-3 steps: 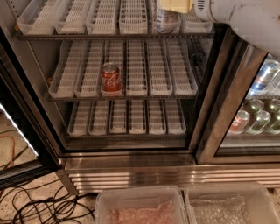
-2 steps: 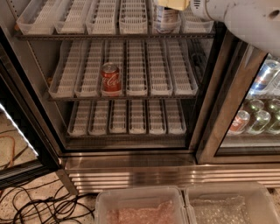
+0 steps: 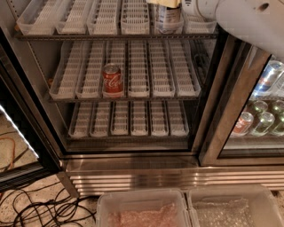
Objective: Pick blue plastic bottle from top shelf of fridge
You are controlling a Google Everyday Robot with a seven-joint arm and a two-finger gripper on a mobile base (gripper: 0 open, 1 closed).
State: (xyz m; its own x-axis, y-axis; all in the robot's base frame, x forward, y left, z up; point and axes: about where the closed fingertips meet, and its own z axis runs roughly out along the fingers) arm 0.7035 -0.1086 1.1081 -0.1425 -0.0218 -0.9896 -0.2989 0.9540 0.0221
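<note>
One blue plastic bottle (image 3: 169,18) stands upright on top shelf (image 3: 88,36) of fridge (image 3: 133,175), in slotted lane tray toward right side; bottle's upper part hidden at frame edge. Gripper (image 3: 167,3) sits at very top of view, directly over bottle and mostly cut off; open or closed cannot be told. White arm (image 3: 248,20) enters from upper right. Red cola can (image 3: 112,80) upright on middle rack (image 3: 88,100), well apart from bottle.
</note>
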